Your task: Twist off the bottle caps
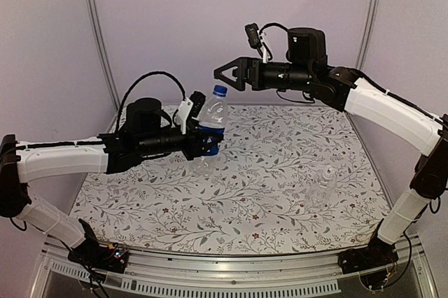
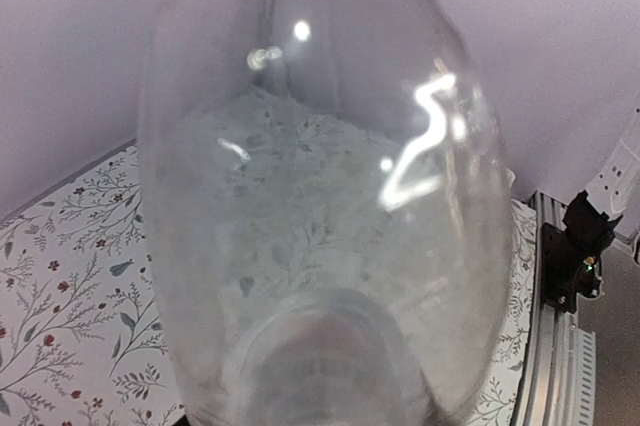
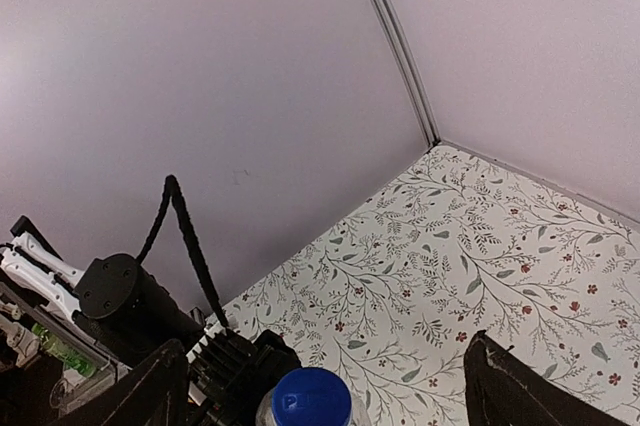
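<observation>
I judge nothing unscrewed yet: my left gripper (image 1: 199,137) pinches the labelled bottle (image 1: 212,119) toward the far edge, blue cap (image 1: 220,91) on, right gripper (image 1: 224,76) spread just beside it, clear bottle (image 1: 323,186) standing near the right edge.

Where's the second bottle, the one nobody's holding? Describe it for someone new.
On the floral table, look at the near right part, close to the right arm. The free bottle stands there alone, nearly invisible: fully clear, no label, unlike the blue-capped, dark-labelled bottle in the left gripper.
</observation>
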